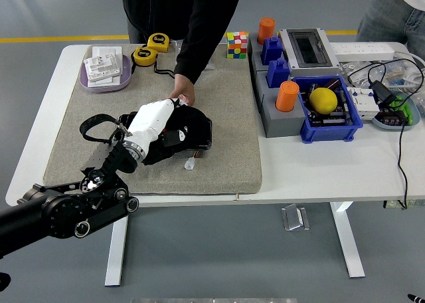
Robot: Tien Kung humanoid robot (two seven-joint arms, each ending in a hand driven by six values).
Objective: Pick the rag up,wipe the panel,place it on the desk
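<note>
Rag: dark cloth bunched on top of the black panel, under the left robot hand.
Panel: black flat unit lying on the grey mat; only its right end and far left corner show clear of the cloth.
Left robot hand: white-shelled hand entering from the lower left, pressed down on the rag; whether its fingers are clenched on the cloth cannot be told from this view.
Person's hand: a hand from the far side rests at the panel's far edge, just beside the robot hand.
Mat: grey felt pad covering the left half of the surface.
Small clear piece: lies on the mat just in front of the panel.
Purple tray: oval dish at the far left corner, holding white cards or packets.
Blue bin: open box at right, holding a yellow ball over dark parts.
Grey block: holder left of the bin, carrying two orange cylinders and blue blocks.
Light blue dish: at the far right edge, holding cables and a green part.
Tape measures: two yellow ones on the far edge of the mat.
</note>
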